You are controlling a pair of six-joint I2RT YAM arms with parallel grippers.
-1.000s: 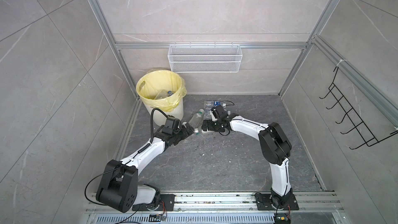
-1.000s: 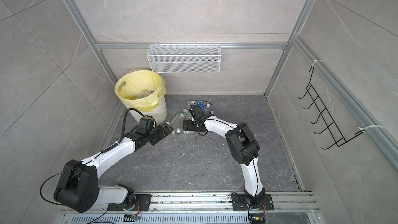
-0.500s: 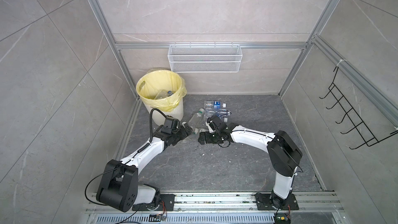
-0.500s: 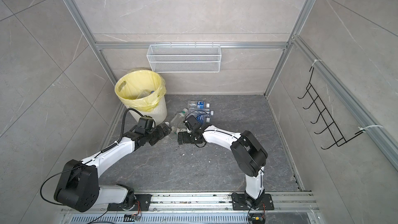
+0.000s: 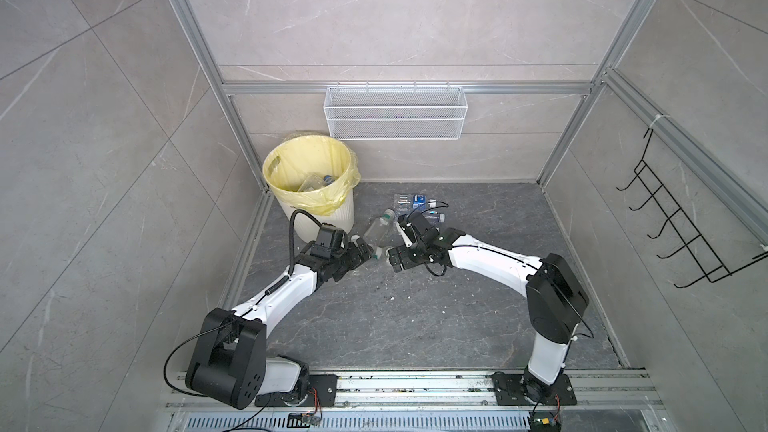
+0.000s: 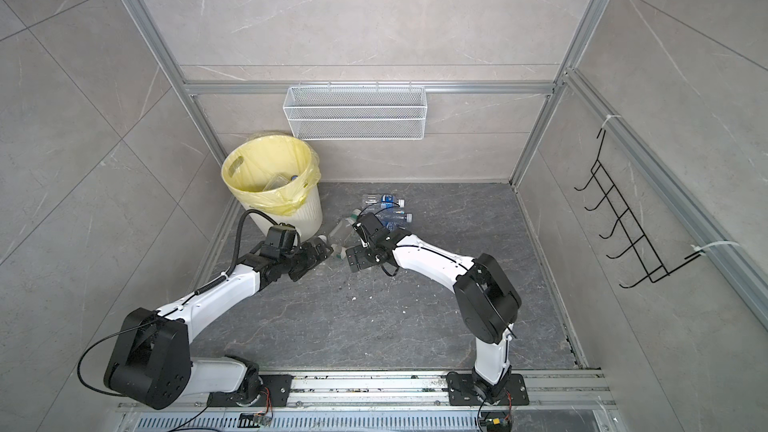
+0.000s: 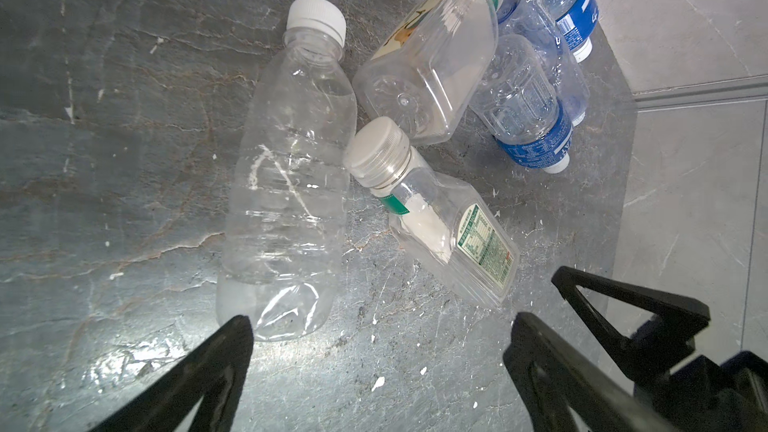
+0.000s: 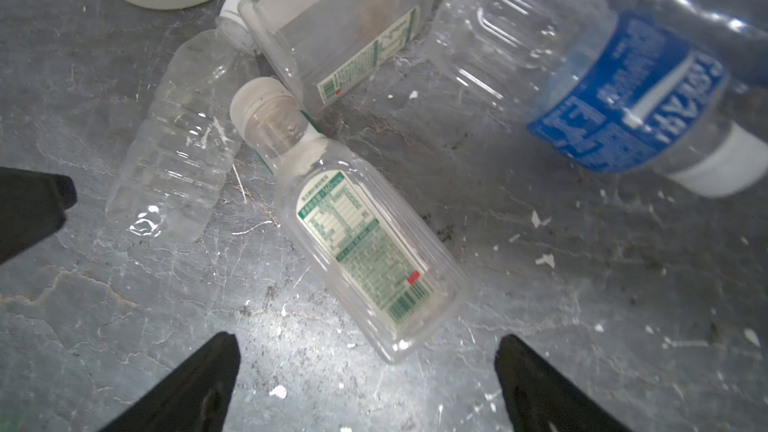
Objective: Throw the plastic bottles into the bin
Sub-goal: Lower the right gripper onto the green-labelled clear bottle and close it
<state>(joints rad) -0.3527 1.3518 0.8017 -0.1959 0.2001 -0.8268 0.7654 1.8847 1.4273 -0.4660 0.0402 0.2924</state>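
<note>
Jaws of both grippers stand wide apart, nothing held between them. Left gripper (image 7: 382,322) low over the dark stone floor (image 7: 104,139). Base of a round clear bottle (image 7: 286,184), white cap, lies just beside one fingertip. Base of a small green-labelled bottle (image 7: 449,234) lies near the other.

Right gripper (image 8: 365,339) points at that same small green-labelled bottle (image 8: 361,251). Its base sits just ahead of the gap between the fingertips, not touched. Round clear bottle (image 8: 178,160) lies alongside, and one black finger of the left gripper shows at the frame edge.

Past these a square bottle (image 7: 428,68) with a green neck band lies on its side, then blue-labelled bottles (image 7: 532,118), crumpled, close together. All lie flat on the floor.

In both top views the left gripper (image 5: 365,252) and right gripper (image 5: 392,261) face each other, nearly tip to tip, the bottle cluster just behind them. Bin (image 5: 332,218) stands just left of the cluster in the rear left corner, yellow bag over its rim, a few bottles already inside (image 5: 313,182). Wire basket (image 5: 395,118) on the back wall; hook rack (image 5: 685,234) on the right wall.
</note>
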